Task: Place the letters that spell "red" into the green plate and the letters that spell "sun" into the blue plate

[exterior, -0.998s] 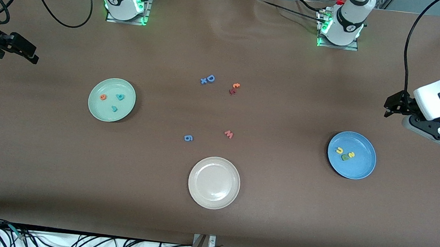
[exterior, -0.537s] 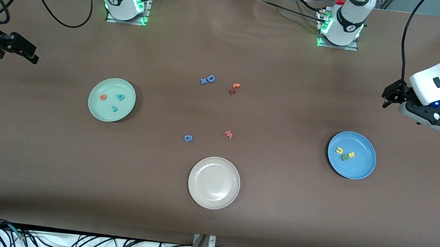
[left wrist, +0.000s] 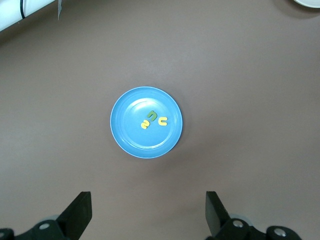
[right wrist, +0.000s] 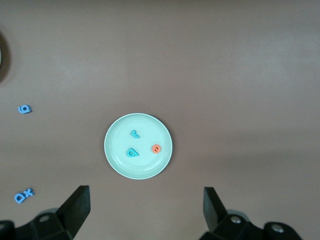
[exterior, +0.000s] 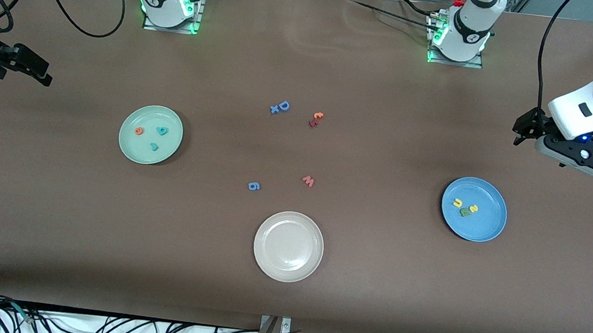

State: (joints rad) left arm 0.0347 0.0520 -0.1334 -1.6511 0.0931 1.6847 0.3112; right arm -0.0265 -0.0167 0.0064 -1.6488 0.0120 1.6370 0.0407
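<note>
The green plate (exterior: 132,146) lies toward the right arm's end of the table. It holds the orange "e" (exterior: 139,130), the teal "d" (exterior: 162,130) and the teal "r" (exterior: 153,146). The right wrist view looks down on that plate (right wrist: 145,167). The blue plate (exterior: 486,225) lies toward the left arm's end, with the yellow "u" (exterior: 457,202), green "n" (exterior: 464,211) and yellow "s" (exterior: 473,208) in it. My left gripper (exterior: 522,134) hangs open and empty over bare table, above that plate (left wrist: 132,142). My right gripper (exterior: 39,73) waits open and empty at the right arm's end.
A beige-white plate (exterior: 288,246) sits nearest the front camera, mid-table. Loose letters lie in the middle: a blue "D" with an "x" (exterior: 280,107), an orange and red pair (exterior: 315,119), a pink "w" (exterior: 308,180) and a blue "6" (exterior: 254,186).
My left arm has shifted slightly back from the blue plate, its gripper still open. The right arm, the plates and the letters have not moved.
</note>
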